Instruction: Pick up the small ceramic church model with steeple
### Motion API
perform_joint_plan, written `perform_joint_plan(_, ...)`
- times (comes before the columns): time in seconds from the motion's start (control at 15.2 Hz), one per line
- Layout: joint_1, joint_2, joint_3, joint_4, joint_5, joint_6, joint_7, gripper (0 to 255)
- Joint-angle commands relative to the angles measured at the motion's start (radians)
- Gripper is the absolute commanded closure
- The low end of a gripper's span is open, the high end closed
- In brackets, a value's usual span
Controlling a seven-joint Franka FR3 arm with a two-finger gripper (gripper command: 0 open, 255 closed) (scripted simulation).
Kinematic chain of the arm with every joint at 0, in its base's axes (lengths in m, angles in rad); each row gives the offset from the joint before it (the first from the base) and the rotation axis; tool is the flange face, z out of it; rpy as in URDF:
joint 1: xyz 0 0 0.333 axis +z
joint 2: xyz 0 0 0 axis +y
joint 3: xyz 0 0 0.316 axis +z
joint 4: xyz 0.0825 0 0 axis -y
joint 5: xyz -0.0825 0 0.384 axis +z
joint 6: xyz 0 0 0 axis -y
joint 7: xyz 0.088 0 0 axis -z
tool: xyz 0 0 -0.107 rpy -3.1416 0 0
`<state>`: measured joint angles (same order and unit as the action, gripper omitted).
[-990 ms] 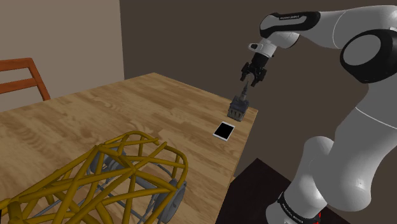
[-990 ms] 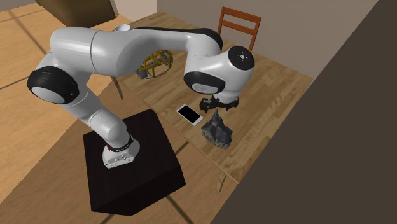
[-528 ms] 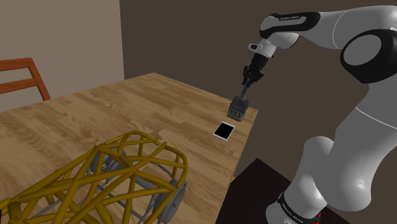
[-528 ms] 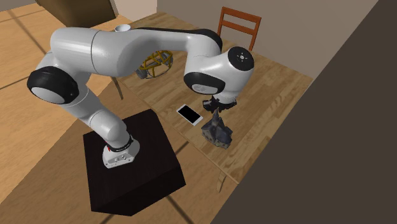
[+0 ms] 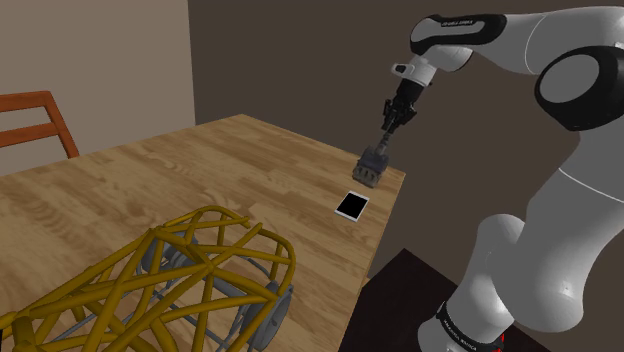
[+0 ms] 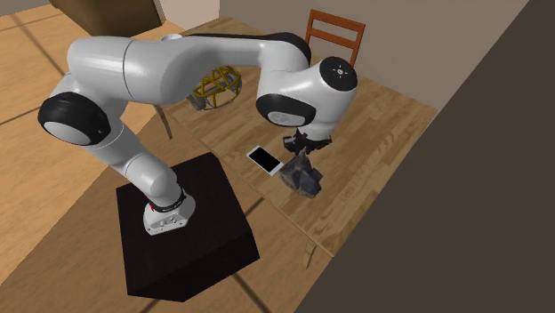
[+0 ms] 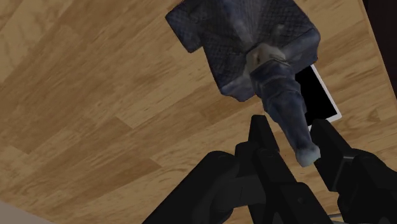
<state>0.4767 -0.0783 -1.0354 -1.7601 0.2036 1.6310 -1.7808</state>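
The church model is a small dark grey-blue building with a steeple, near the wooden table's edge closest to the stand. My gripper comes down on it from above and is shut on the steeple. In the wrist view the black fingers clasp the steeple's tip on both sides, with the church body hanging beyond them over the wood. In the second exterior view the church leans tilted under the gripper, seemingly just off the tabletop.
A phone with a black screen lies flat right beside the church, also near the edge. A yellow wire-frame object sits toward the shoulder view's lower left. A wooden chair stands at the far side. The dark stand is below the table edge.
The fingers went from open above the steeple to shut on it. The church has since risen a little and tipped over to a slant.
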Motion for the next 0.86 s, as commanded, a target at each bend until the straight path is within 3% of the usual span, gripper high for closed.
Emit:
perform_joint_plan(0.0,-0.001,0.011,-0.005,0.033,0.008,-0.028,-0.002,255)
perform_joint_plan(0.79,-0.012,0.069,-0.029,0.205,0.056,-0.177,-0.006,255)
